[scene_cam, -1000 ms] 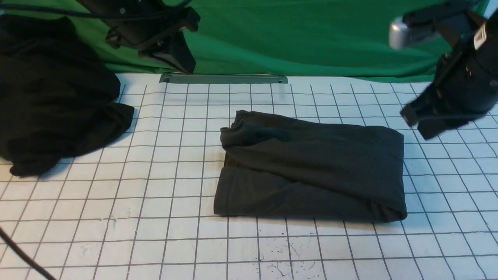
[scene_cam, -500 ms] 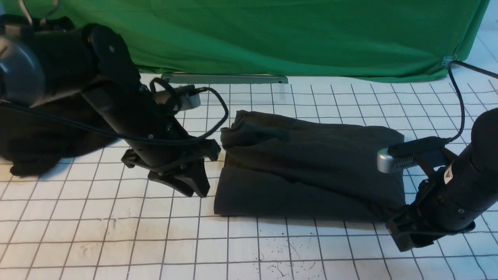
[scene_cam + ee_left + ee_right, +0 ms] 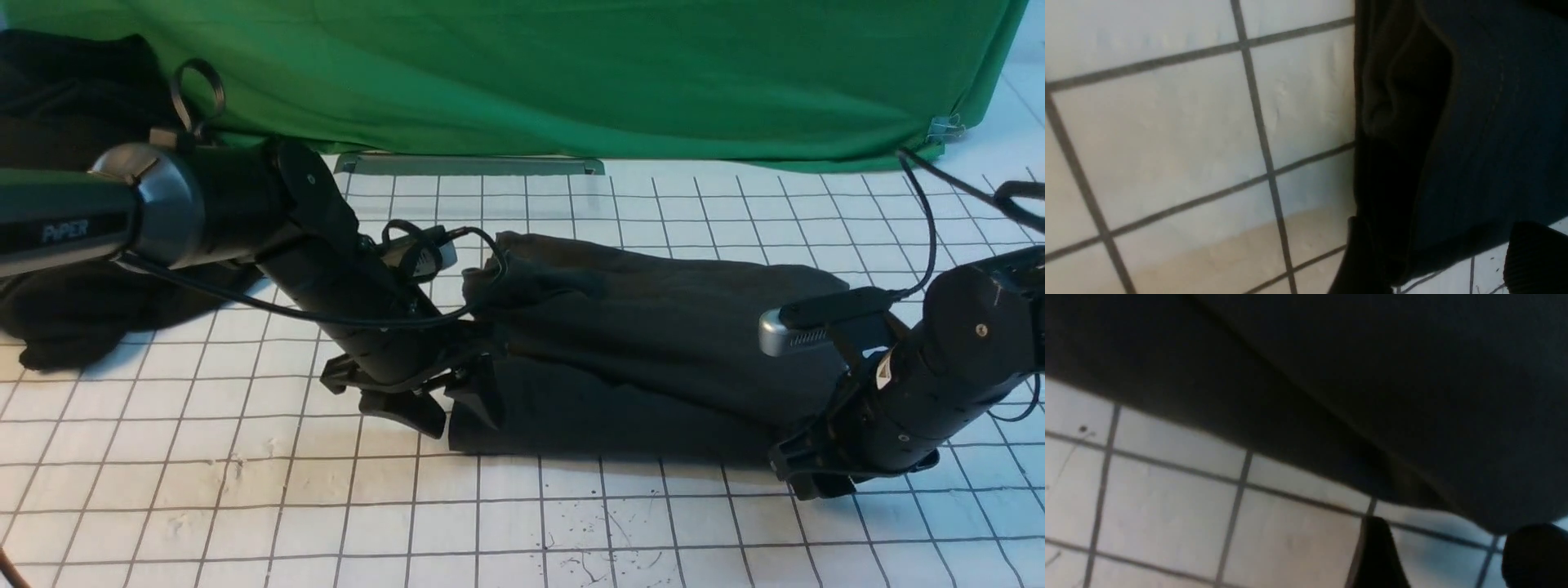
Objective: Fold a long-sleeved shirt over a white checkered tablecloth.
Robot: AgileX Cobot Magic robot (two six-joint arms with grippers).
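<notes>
Shirt (image 3: 653,351) folded on tablecloth (image 3: 245,490); fingers (image 3: 482,396) spread.

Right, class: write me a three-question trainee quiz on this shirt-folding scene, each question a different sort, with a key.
1. True or false: the folded dark charcoal long-sleeved shirt lies on the white checkered tablecloth.
2. Which sits at the shirt's near left corner? A) left gripper B) right gripper C) neither.
3. Fill in: the shapeless black garment heap lies at the tablecloth's far ____ side, in front of the plain green backdrop cloth.

Key: 1 true; 2 A; 3 left.
</notes>
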